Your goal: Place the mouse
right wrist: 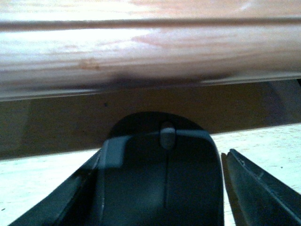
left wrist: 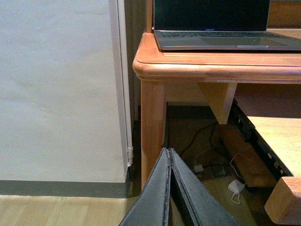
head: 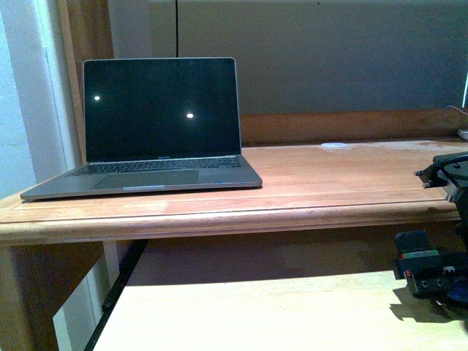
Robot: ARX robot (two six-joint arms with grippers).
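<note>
Left hand: my left hand [left wrist: 168,151] has its two fingers pressed together at the tips, closed on nothing. It hangs low beside the counter leg [left wrist: 153,127].
Right hand: my right hand [right wrist: 165,151] straddles the mouse [right wrist: 160,188]. In the front view it sits at 4 o'clock, at the frame's edge, just over the lower shelf [head: 256,314].
Right grip: one side of the mouse meets a finger. A thin pale strip shows between its other side and the second of the fingers [right wrist: 263,188]. I cannot tell whether the hand is clamped or only around it.
Mouse: dark grey, between the right hand's fingers, its scroll wheel [right wrist: 167,136] pointing away from the wrist toward the rounded edge of the counter [right wrist: 150,52]. I cannot tell whether it rests on the shelf or is lifted, and I cannot pick it out in the front view.
Lower shelf: pale wood, running from 6 to 4 o'clock under the counter's lip.
Under the counter: cables [left wrist: 202,141] and a white adapter [left wrist: 236,187] on the floor.
Laptop: the laptop [head: 157,128] stands open at 10 o'clock on the counter, screen dark with two glints, well apart from the right hand.
White disc: a small white disc [head: 334,145] at 2 o'clock, near the counter's back rail.
</note>
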